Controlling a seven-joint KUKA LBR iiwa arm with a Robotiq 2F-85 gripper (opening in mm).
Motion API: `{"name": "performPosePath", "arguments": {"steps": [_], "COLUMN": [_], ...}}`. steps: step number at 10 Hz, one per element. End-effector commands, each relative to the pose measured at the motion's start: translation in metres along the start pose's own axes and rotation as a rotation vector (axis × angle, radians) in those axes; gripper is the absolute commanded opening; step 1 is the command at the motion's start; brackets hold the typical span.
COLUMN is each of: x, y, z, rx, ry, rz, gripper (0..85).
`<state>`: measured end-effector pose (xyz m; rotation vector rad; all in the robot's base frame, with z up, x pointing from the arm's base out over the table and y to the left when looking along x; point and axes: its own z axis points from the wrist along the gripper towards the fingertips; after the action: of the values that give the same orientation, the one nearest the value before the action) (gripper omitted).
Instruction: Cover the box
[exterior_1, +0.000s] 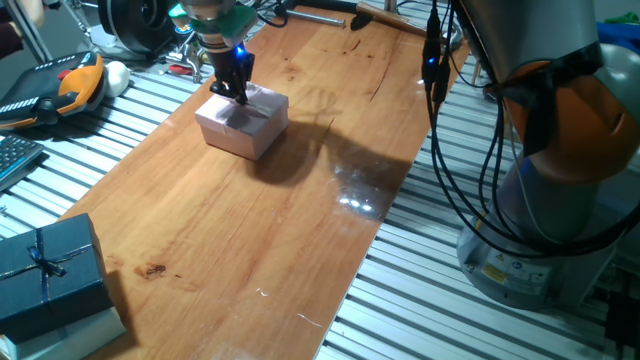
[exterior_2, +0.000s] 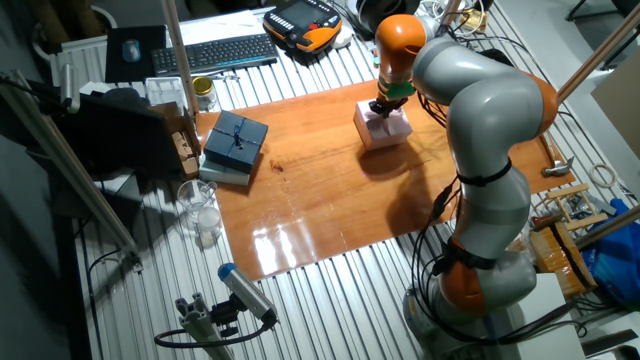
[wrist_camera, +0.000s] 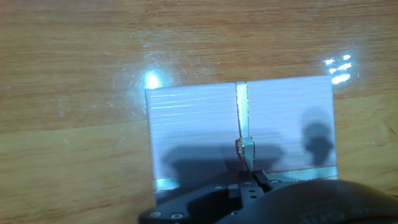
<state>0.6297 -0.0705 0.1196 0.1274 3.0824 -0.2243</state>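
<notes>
The black fingers of the gripper (exterior_1: 234, 92) are pressed together, pinching the thin silvery string loop (wrist_camera: 244, 151) atop the flat pale pink lid (wrist_camera: 249, 121), which sits square on the small pale pink cardboard box (exterior_1: 241, 124). The box stands directly below the fingers, well apart from the dark blue ribboned box (exterior_1: 45, 265).

A long glossy reddish-brown wooden board (exterior_1: 250, 250) lay across a ribbed aluminium table (exterior_1: 440, 300). On the board stood a small square pale pink cardboard box (exterior_1: 242, 120) with its lid on. A dark blue ribboned gift box (exterior_1: 45, 275) rested at the board's edge.
</notes>
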Motion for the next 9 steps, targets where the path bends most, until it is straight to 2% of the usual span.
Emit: {"name": "performPosePath", "arguments": {"steps": [1, 2, 3, 4, 5, 9], "x": [0.0000, 0.0000, 0.0001, 0.0002, 0.0004, 0.0005], "y": [-0.0002, -0.0003, -0.0006, -0.0008, -0.0009, -0.0028], "z": [0.0001, 0.0000, 0.0002, 0.0003, 0.0006, -0.0026], "rx": [0.000, 0.000, -0.004, -0.005, -0.007, -0.011], "ry": [0.000, -0.001, -0.006, -0.007, -0.010, -0.014], "rz": [0.001, 0.006, 0.011, 0.014, 0.017, 0.019], "gripper": [0.0, 0.0, 34.0, 34.0, 51.0, 51.0]}}
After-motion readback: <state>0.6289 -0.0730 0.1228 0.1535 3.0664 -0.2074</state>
